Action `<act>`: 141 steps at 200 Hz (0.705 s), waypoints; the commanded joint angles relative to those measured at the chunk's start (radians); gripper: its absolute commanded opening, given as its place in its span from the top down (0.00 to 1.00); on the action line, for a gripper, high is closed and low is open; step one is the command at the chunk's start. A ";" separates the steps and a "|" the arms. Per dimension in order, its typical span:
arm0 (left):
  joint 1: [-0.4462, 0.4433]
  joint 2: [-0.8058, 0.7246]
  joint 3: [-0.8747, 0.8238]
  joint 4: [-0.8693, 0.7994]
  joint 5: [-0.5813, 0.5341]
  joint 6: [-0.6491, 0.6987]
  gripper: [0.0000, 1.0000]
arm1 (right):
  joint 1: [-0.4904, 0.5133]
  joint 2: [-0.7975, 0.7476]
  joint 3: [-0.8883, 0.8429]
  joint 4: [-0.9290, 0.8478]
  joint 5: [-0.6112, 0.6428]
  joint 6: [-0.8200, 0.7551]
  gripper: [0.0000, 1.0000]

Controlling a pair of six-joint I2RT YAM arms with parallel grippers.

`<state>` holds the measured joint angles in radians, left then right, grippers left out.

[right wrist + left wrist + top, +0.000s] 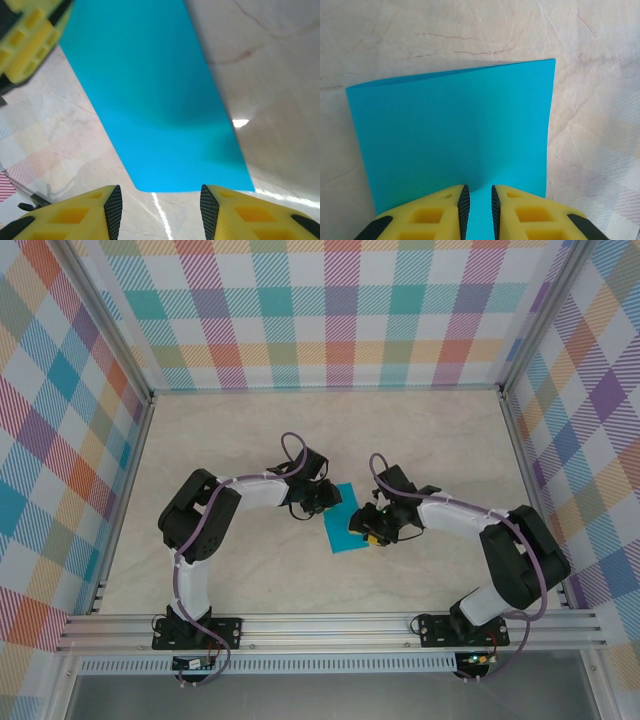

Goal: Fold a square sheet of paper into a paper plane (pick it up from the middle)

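The square sheet of paper is teal and lies as a rectangle on the table between my two grippers. In the left wrist view its far edge shows two layers slightly parted. My left gripper is over the paper's near edge, jaws a narrow gap apart, with teal showing in the gap and no pinch visible. From above it sits at the sheet's upper left. My right gripper stands open just short of the paper's rounded near edge, at the sheet's right side. No paper plane shape is in view.
The marbled table top is walled by checkered panels at the back and sides. An aluminium rail runs along the near edge by the arm bases. My left gripper's yellow fingers show at the top left of the right wrist view.
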<state>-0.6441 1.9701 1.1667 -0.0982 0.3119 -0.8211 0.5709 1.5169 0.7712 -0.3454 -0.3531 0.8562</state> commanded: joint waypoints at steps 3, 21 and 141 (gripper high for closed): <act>0.006 0.010 -0.010 -0.087 -0.004 0.016 0.78 | 0.007 -0.021 -0.041 -0.058 0.039 0.016 0.52; 0.006 0.011 -0.009 -0.084 -0.002 0.015 0.78 | 0.006 -0.011 -0.050 -0.031 0.018 0.021 0.52; 0.004 0.011 -0.025 -0.075 0.018 0.011 0.77 | 0.009 0.123 0.040 0.139 -0.023 0.076 0.53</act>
<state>-0.6434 1.9701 1.1675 -0.0986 0.3141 -0.8211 0.5690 1.5780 0.7593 -0.3664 -0.3534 0.9131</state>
